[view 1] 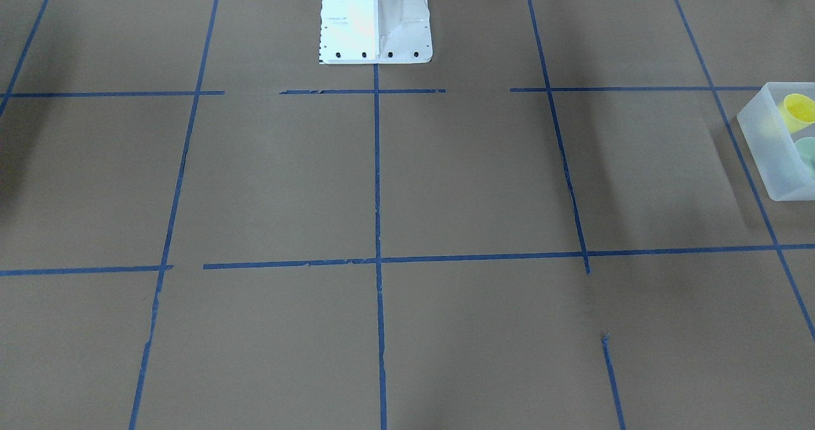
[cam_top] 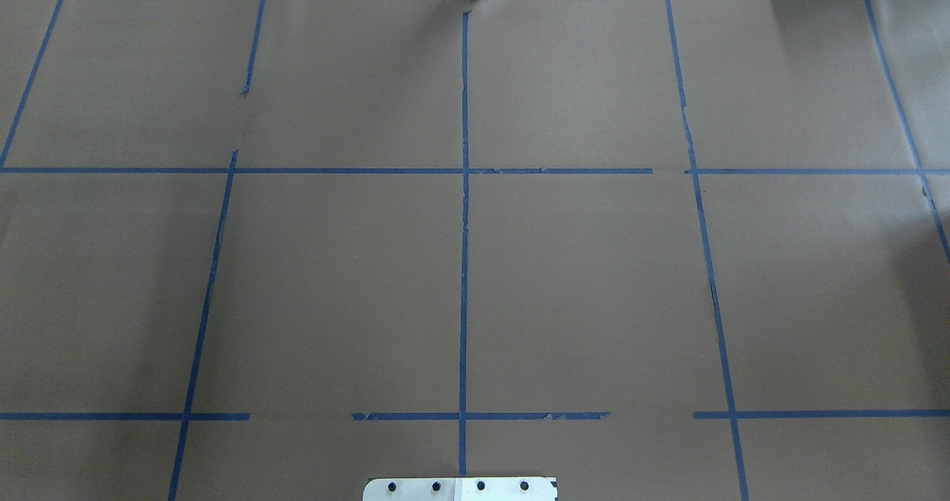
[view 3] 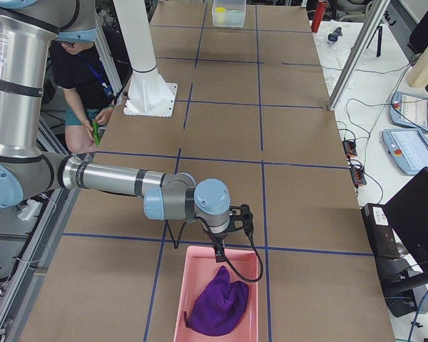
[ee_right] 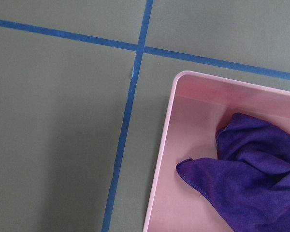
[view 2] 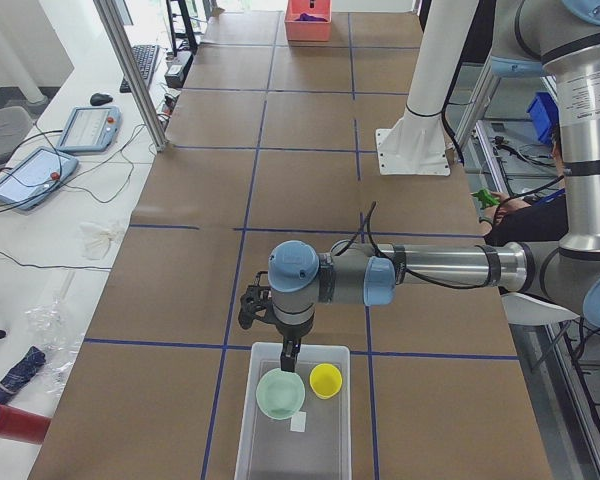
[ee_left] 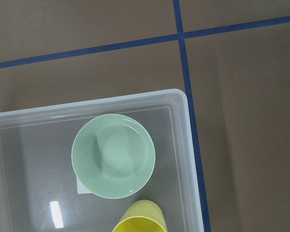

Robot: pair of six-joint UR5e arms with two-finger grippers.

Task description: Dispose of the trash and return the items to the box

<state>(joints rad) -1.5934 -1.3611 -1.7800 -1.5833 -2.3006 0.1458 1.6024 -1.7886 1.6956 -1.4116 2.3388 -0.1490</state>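
I find both items in the box [view 2: 325, 450], which stands at one end of the surface [cam_top: 334, 286]. The mint-green bowl [ee_left: 113, 155] sits mouth up on the box floor near a corner. The yellow cup [ee_left: 139, 218] is just beside it, though I cannot tell whether the two touch. A small white label [ee_left: 80, 186] peeks out from under the bowl's rim.

The left tool [view 2: 291, 360] hangs pointing down over one short wall of the box, on the bowl's side. Only the side camera catches it, so I cannot tell whether its fingers are spread or pressed together.

The right tool [view 3: 219, 253] is well apart from the box, at the opposite end of the surface (same trouble there, so I cannot tell its state either). It hangs over the rim of a pink bin [view 3: 187, 288], and a crumpled purple cloth [ee_right: 246, 169] lies inside that bin.
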